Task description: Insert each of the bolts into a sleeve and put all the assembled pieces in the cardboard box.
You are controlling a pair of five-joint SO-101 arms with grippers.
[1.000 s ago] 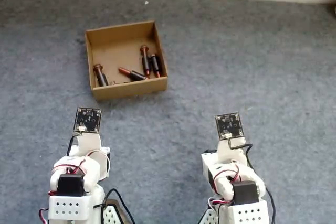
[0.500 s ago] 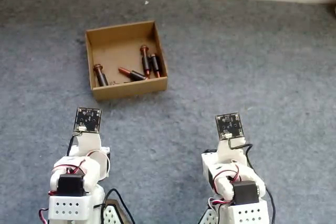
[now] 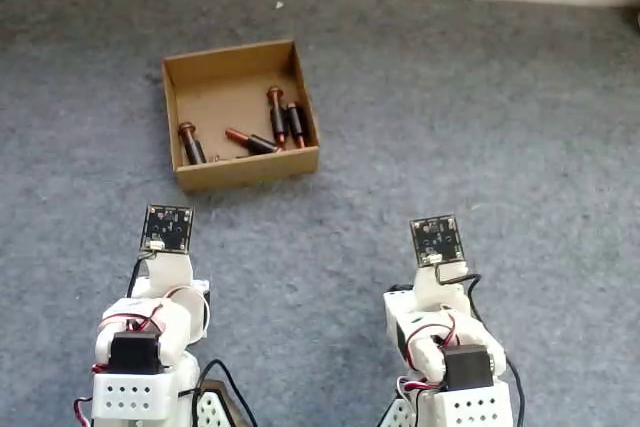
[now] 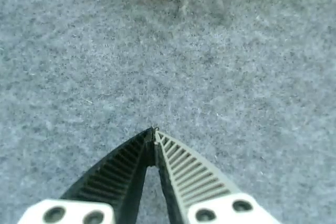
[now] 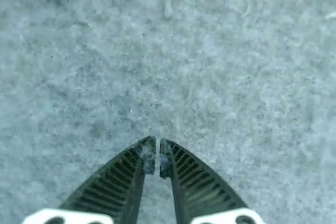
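Nothing moved; bolts [image 3: 277, 115] in cardboard box [image 3: 245, 169]: three near-far, one crosswise

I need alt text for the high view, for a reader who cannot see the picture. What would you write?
An open cardboard box on a grey carpet holds four bolts in sleeves, lying loose on its floor. Two white arms sit folded side by side nearer the camera, apart from the box.

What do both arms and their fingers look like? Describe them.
Both arms are white plastic with black servo blocks, red, black and white cables, each carrying a small black square circuit board. The left arm's fingers are tapered and ribbed, one black, one grey; the right arm's fingers are both dark, on white mounts with round holes.
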